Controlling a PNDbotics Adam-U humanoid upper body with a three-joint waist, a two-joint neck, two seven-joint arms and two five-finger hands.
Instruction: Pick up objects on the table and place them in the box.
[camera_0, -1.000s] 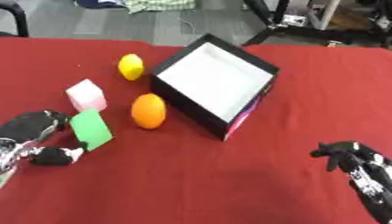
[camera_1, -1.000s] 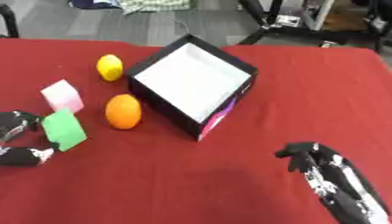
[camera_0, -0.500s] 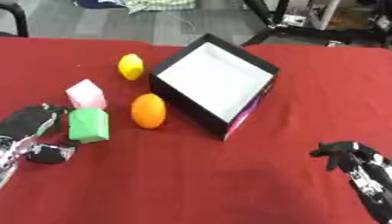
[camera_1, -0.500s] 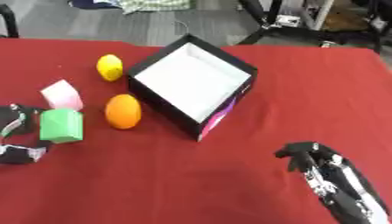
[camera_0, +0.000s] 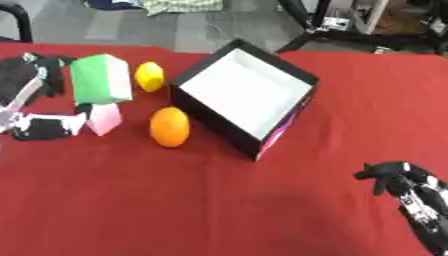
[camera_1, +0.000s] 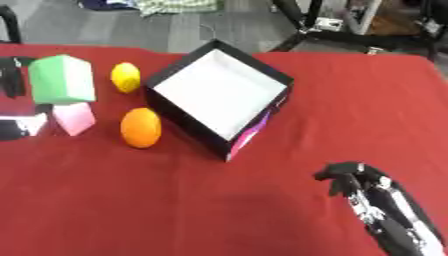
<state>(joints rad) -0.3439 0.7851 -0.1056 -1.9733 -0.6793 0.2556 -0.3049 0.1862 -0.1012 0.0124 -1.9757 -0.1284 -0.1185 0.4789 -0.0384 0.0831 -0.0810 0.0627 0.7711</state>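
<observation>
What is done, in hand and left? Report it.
Done: nothing; the box shows only its white floor. In hand: the left robot hand holds the green block raised, left of the box. Left: the pink block, the orange and the lemon sit on the red table. The right robot hand rests idle, lower right.

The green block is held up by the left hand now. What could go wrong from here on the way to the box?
1. The green block is wide for the left hand, so it might slip out.
2. The lemon and orange lie between it and the box; a low pass might knock them rolling.
3. The pink block lies right under the hand; a drop could hit it.
</observation>
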